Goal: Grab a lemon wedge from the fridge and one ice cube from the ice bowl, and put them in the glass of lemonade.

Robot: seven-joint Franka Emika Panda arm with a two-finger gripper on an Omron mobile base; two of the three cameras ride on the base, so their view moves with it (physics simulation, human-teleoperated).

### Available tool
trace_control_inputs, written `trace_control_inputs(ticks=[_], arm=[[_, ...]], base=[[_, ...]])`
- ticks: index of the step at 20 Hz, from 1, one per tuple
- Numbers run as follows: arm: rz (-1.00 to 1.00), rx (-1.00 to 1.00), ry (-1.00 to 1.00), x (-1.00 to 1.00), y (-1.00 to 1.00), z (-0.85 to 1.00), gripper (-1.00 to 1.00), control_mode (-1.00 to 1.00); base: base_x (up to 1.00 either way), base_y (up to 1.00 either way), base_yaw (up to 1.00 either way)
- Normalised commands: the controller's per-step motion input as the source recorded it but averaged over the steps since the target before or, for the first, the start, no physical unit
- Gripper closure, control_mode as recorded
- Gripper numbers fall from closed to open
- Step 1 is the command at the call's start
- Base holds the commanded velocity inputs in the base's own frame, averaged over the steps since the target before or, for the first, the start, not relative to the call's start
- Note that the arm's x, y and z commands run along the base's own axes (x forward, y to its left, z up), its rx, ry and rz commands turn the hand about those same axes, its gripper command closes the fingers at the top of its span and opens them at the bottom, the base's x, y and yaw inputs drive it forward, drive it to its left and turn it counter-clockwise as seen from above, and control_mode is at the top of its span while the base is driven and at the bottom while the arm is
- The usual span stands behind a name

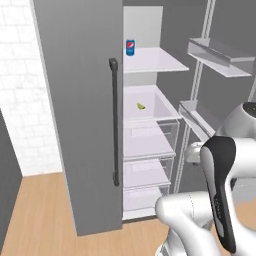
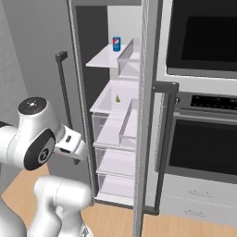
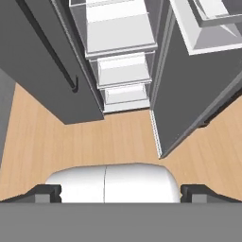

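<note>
Close to you, the gripper (image 3: 116, 191) points down at the wooden floor (image 3: 56, 142) in front of the fridge (image 1: 82, 115), with its two fingertips (image 3: 47, 193) spread wide and nothing between them. You see the right fridge door swung open. On a white middle shelf (image 1: 150, 107) lies the lemon wedge (image 1: 141, 106), well apart from the arm. One shelf higher stands a blue soda can (image 1: 130, 47). Right of the fridge is the black oven (image 2: 203, 143).
</note>
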Motion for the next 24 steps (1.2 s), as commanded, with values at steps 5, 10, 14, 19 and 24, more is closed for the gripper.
trace_control_inputs(ticks=[5,10,14,19,24], arm=[[0.0,0.0,0.0,0.0,0.0,0.0,-1.0,1.0],[0.0,0.0,0.0,0.0,0.0,0.0,-1.0,1.0],[0.0,0.0,0.0,0.0,0.0,0.0,-1.0,1.0],[0.0,0.0,0.0,0.0,0.0,0.0,-1.0,1.0],[0.0,0.0,0.0,0.0,0.0,0.0,-1.0,1.0]], base=[[0.51,0.02,0.0],[0.59,0.0,0.0],[0.52,0.0,0.0],[0.26,-0.01,0.0],[0.23,-0.05,0.0]])
